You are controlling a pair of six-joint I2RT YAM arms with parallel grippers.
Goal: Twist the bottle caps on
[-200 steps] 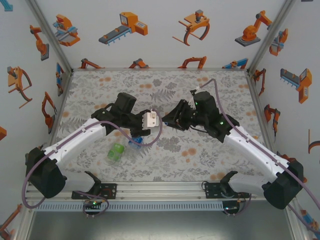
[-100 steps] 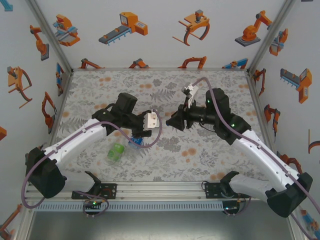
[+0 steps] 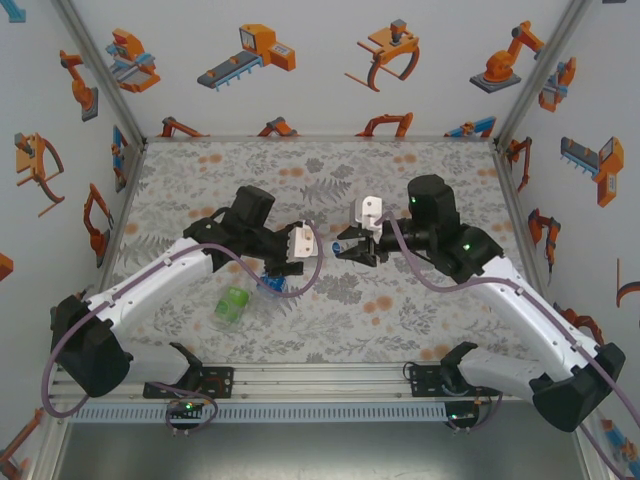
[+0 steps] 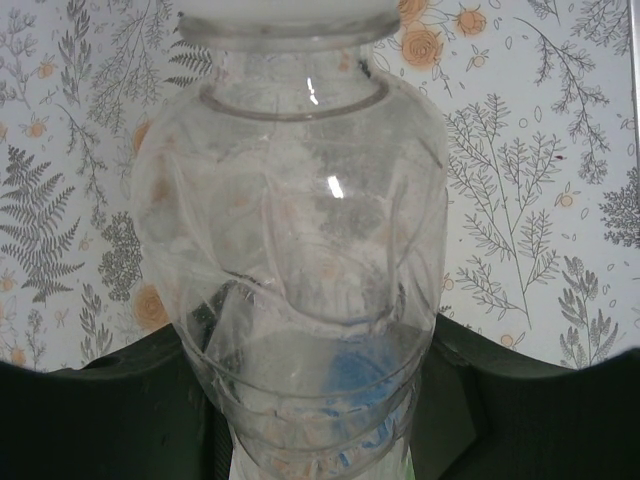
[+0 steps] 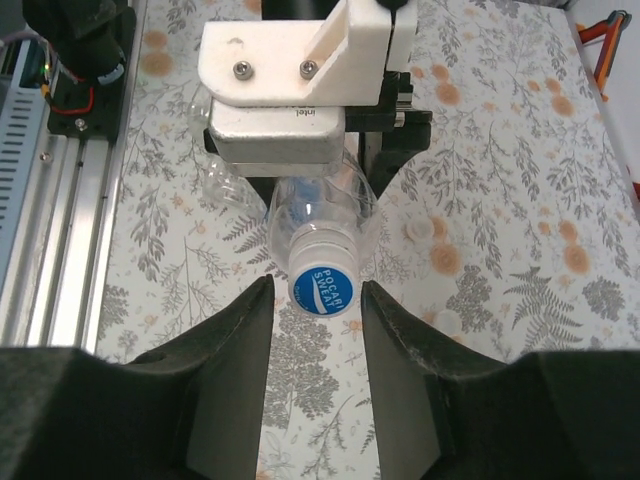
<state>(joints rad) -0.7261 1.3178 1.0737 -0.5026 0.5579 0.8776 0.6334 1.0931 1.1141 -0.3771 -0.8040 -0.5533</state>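
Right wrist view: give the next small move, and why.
Probably close the right end effector onto the bottle cap: its fingers flank the cap with gaps on both sides, and the blue-label bottle sits clamped in the left end effector, ready for twisting.
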